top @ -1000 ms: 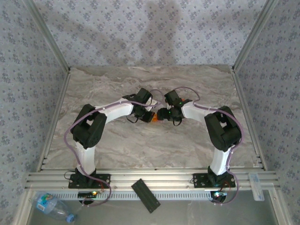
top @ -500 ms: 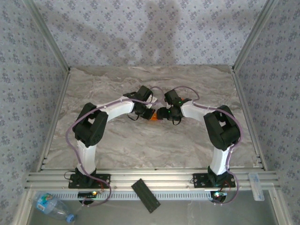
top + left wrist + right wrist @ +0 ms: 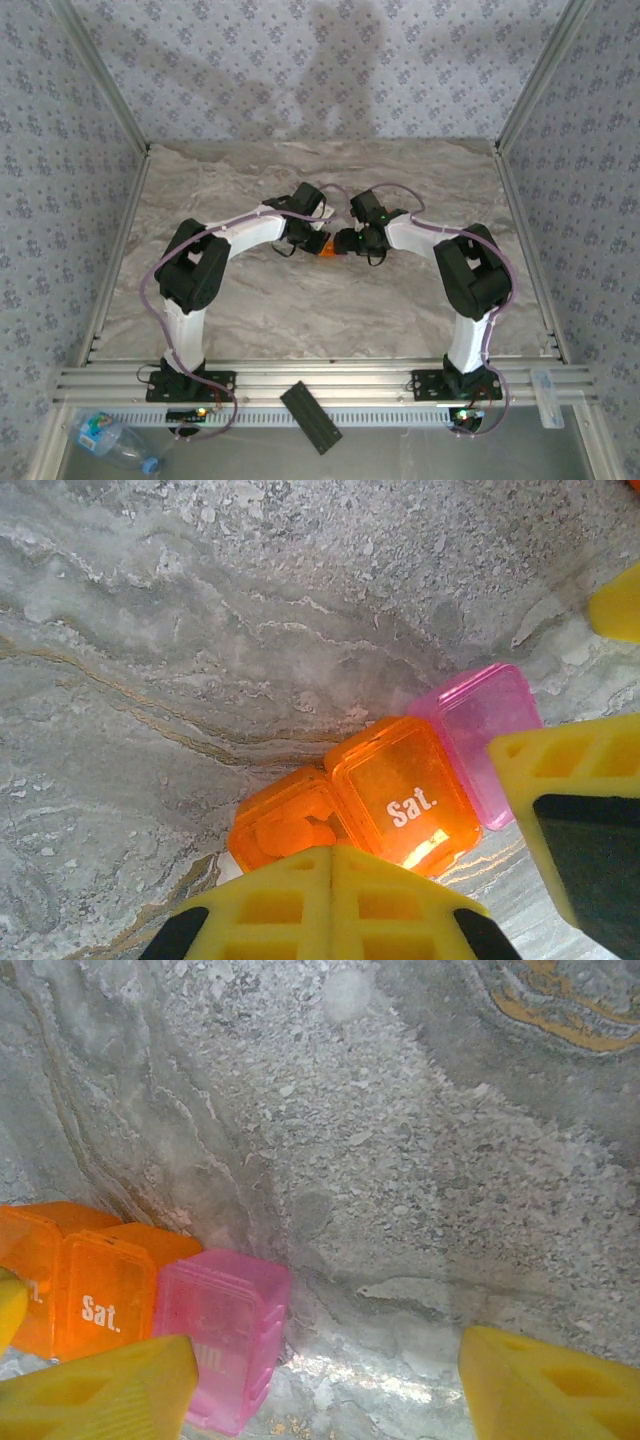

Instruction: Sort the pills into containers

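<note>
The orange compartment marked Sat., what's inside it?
The Sat. compartment has its lid shut, and nothing distinct shows through the tinted orange plastic. The shut left pincer covers its near edge, so its contents cannot be told.

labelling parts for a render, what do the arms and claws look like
The left arm and right arm have white links and bulky black joint housings, with a pale purple cable looping along each. The left claw and right claw have yellow plastic fingers with hollow ribbed cells.
</note>
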Controlling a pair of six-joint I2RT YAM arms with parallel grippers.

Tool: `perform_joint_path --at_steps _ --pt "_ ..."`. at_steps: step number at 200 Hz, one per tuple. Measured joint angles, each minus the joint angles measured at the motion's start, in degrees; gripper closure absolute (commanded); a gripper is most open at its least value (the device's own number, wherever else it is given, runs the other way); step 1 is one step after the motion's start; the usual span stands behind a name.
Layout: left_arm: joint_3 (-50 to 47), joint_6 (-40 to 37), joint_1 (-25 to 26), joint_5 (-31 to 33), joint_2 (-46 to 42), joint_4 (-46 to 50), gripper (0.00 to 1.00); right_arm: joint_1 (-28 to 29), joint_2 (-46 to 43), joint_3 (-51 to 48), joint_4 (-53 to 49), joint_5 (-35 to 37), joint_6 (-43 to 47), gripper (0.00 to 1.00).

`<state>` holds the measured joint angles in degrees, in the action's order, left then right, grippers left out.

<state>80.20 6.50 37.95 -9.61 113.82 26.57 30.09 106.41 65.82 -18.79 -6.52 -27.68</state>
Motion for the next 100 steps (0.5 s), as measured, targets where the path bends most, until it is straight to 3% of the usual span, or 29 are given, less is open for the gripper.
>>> perform_joint_path --at_steps 100 --pt "0.0 -0.3 0.1 2.1 0.7 -1.0 1.0 0.0 0.3 0.5 -0.3 -0.2 0.0 0.28"
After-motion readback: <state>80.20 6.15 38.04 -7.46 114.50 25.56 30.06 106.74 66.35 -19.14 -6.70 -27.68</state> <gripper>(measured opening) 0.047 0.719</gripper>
